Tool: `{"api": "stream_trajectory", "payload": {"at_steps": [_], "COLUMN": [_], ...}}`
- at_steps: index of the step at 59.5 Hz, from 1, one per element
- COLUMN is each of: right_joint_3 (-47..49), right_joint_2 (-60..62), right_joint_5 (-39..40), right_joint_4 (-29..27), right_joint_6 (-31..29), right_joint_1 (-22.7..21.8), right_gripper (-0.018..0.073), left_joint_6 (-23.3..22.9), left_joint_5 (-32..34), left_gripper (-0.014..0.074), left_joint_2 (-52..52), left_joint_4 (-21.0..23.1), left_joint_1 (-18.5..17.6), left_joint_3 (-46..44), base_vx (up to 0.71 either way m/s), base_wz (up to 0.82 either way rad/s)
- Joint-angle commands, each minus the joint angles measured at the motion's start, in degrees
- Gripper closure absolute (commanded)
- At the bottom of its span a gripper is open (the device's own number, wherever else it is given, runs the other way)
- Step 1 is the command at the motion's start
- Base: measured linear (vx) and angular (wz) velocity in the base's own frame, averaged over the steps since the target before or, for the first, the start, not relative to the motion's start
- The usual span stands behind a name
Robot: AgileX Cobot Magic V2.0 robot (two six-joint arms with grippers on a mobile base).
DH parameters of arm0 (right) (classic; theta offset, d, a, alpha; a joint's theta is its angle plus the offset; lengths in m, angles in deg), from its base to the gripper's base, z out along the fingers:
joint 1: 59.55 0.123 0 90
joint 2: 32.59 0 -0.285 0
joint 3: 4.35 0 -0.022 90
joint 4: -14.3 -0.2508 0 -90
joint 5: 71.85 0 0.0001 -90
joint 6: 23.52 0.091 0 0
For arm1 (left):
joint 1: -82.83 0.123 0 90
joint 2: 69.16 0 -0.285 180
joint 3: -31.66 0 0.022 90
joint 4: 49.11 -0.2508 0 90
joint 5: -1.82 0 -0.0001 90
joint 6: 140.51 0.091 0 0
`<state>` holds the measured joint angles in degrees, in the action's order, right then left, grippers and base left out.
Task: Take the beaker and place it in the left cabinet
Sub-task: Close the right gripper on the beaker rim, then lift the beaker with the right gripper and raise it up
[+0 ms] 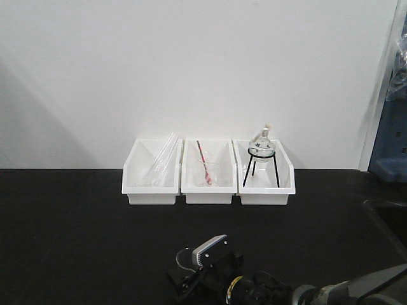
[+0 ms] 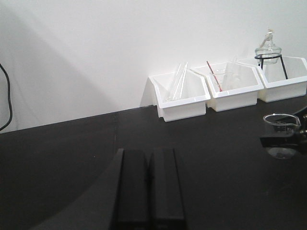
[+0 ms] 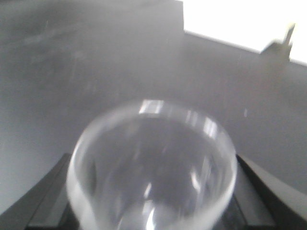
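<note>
One beaker [image 2: 282,130] sits upright between the fingers [image 3: 273,191] of the right gripper [image 3: 153,196], clasped by its wall. Carry it level and slowly, clear of the white bins [image 1: 206,197] ahead. The left gripper [image 2: 149,187] is pressed closed, empty. The left cabinet is out of sight.
</note>
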<state>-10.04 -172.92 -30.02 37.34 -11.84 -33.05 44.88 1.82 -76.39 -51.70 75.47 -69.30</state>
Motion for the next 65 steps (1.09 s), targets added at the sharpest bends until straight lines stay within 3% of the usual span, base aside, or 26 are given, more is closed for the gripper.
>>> {"api": "stream_trajectory", "payload": {"at_steps": [1, 25, 36, 50, 65], "right_joint_3": [3.0, 3.5, 3.5, 3.4, 2.0], "right_joint_2": [2.6, 2.3, 2.3, 4.4, 11.8], "right_joint_5": [3.3, 3.1, 1.4, -5.5, -7.3], "right_joint_4": [-0.4, 0.0, 0.5, 4.3, 7.8], "right_joint_6": [2.5, 3.0, 3.6, 6.4, 9.5], "right_joint_1": [-0.1, -0.1, -0.1, -0.1, -0.1], "right_gripper": [0.0006, 0.0006, 0.0055, 0.0249, 0.0503], "left_joint_6": [-0.2, -0.2, -0.2, -0.2, -0.2], "left_joint_5": [4.3, 4.3, 4.3, 4.3, 4.3], "left_gripper": [0.0595, 0.0595, 0.0595, 0.0595, 0.0595], "left_joint_2": [1.1, 1.1, 1.1, 1.1, 1.1], "left_joint_4": [0.2, 0.2, 0.2, 0.2, 0.2], "left_joint_1": [0.0, 0.0, 0.0, 0.0, 0.0], "left_joint_3": [0.9, 0.9, 0.9, 0.9, 0.9], "base_vx": [0.0, 0.0, 0.0, 0.0, 0.0], "base_wz": [0.0, 0.0, 0.0, 0.0, 0.0]}}
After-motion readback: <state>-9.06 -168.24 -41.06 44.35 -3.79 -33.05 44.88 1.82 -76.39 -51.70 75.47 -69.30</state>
